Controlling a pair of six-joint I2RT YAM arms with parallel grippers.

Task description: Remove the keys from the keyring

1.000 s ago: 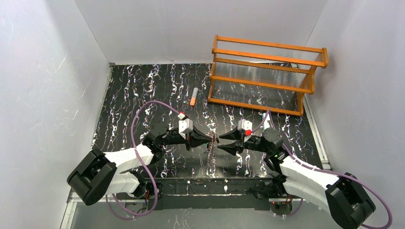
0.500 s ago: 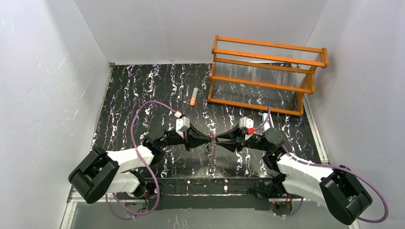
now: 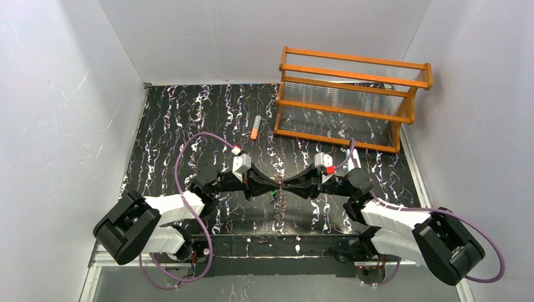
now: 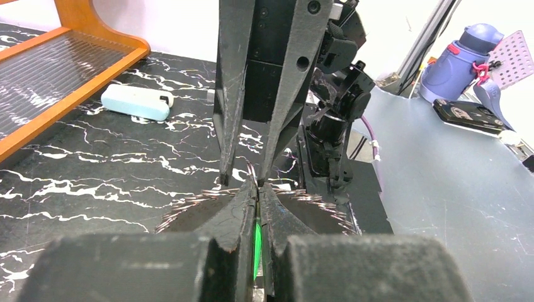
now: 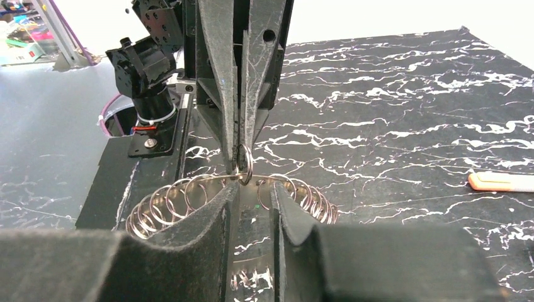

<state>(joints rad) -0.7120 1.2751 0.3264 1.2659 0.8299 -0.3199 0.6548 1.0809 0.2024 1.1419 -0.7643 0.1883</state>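
Note:
The keyring (image 3: 278, 204) is a wire hoop strung with several small split rings; it hangs under the point where both grippers meet. My left gripper (image 3: 275, 184) is shut on a green key (image 4: 257, 242), pinched between its pads, and on a small ring (image 5: 244, 162) of the hoop. The hoop's rings splay to both sides of its tips (image 4: 189, 206). My right gripper (image 3: 287, 186) faces it tip to tip. Its jaws stand a little apart astride the hoop (image 5: 157, 204), with nothing pinched between them. The red and dark-and-white keys are not visible.
An orange wooden rack (image 3: 352, 94) stands at the back right. An orange-and-grey tube (image 3: 255, 128) lies left of it. A pale white-blue clip (image 4: 135, 102) lies by the rack's foot. Grey walls enclose three sides of the table.
Both grippers have moved only slightly. Their tips now meet over the keyring, where a gap showed before.

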